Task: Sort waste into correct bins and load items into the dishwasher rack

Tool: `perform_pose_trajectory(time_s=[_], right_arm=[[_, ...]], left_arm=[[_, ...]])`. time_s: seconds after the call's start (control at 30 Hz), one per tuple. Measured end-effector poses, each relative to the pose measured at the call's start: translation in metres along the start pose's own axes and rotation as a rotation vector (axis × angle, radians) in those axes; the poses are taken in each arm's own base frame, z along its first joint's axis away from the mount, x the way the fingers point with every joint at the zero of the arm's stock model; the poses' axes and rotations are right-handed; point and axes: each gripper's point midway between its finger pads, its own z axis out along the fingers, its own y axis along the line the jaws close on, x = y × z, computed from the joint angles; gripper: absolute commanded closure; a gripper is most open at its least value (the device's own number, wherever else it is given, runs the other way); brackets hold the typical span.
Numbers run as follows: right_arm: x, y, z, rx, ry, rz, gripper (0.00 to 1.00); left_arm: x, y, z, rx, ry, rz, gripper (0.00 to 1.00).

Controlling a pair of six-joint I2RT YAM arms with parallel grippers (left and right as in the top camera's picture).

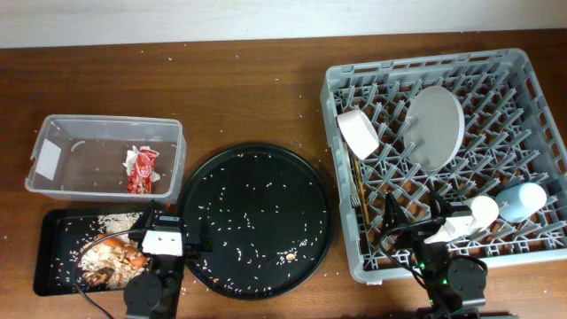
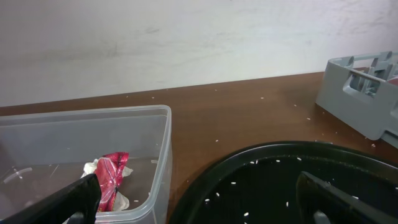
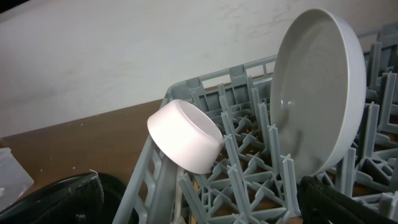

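The grey dishwasher rack (image 1: 532,106) holds a small white bowl (image 1: 359,133), a pale plate (image 1: 434,128) on edge, a white cup (image 1: 476,215), a light-blue cup (image 1: 523,199), and a fork with a chopstick (image 1: 358,190). The clear tub (image 1: 53,133) holds the red wrapper (image 1: 142,170) and white tissue. The flat black tray (image 1: 51,261) holds food scraps (image 1: 104,257) and rice. My left gripper (image 1: 168,226) is open and empty between tub and round tray. My right gripper (image 1: 415,221) is open and empty over the rack's front left. The right wrist view shows bowl (image 3: 186,137) and plate (image 3: 317,87).
A large round black tray (image 1: 257,217) lies in the middle, scattered with rice grains and one small brownish bit (image 1: 290,257). In the left wrist view the tub (image 2: 155,143), wrapper (image 2: 112,174) and round tray (image 2: 280,180) show. Loose rice dots the wooden table.
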Motion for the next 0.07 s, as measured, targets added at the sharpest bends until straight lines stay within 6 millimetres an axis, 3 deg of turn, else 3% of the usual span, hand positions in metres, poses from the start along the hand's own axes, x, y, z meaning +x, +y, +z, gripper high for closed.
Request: perform_pose_trajectory(time_s=[0.07], right_arm=[[0.0, 0.0, 0.0, 0.0, 0.0, 0.0, 0.01]], left_arm=[[0.0, 0.0, 0.0, 0.0, 0.0, 0.0, 0.01]])
